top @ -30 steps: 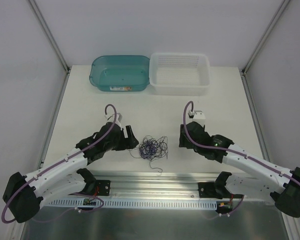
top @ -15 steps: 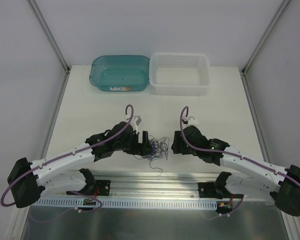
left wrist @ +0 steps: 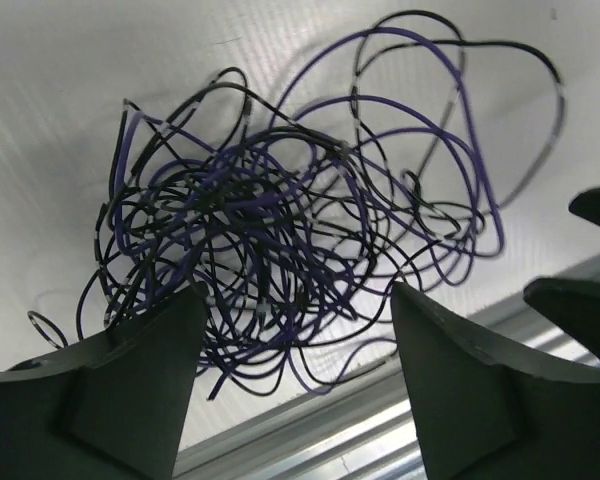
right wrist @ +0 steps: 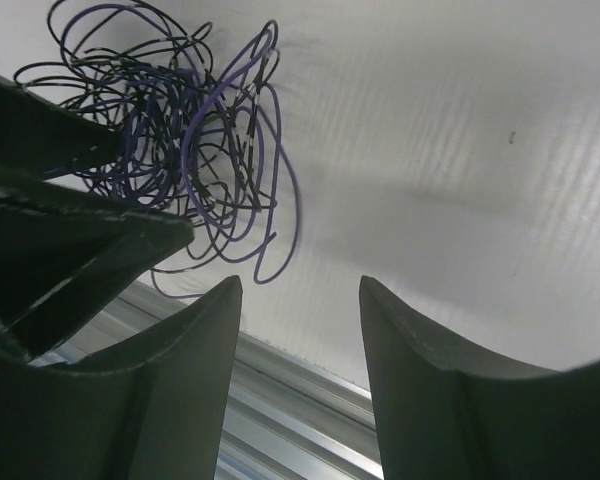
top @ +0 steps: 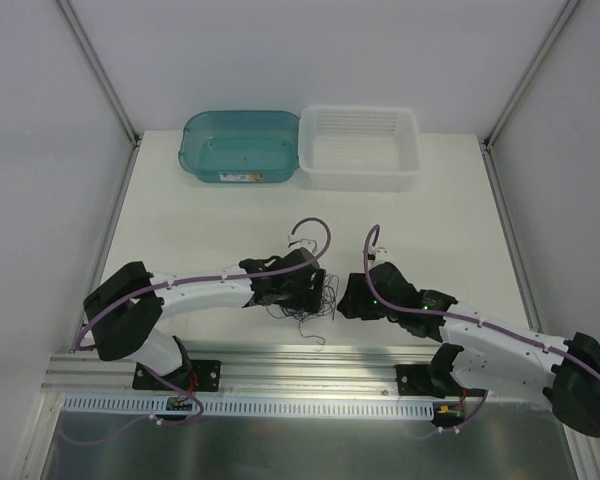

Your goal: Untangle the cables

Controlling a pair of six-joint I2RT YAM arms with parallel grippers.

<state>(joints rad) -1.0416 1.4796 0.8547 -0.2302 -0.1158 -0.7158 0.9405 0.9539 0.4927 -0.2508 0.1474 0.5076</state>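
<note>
Where the two arms meet over the near middle of the white table (top: 200, 200), the left arm (top: 200, 290) and right arm (top: 480, 330) face each other. At the far edge sit a teal tub (top: 240, 146) and, just beside it on the right, a white slotted basket (top: 359, 147). The cables (left wrist: 280, 250) (a loose knot of black and purple loops) lie on the table between the grippers. The left gripper (left wrist: 298, 300) stands spread wide, the knot framed between its fingers. The right gripper (right wrist: 300, 290), also parted, holds nothing, with the tangle just to its left.

The cables (left wrist: 270, 250) lie on the table (top: 200, 230), before tub (top: 235, 172) and basket (top: 360, 176).
</note>
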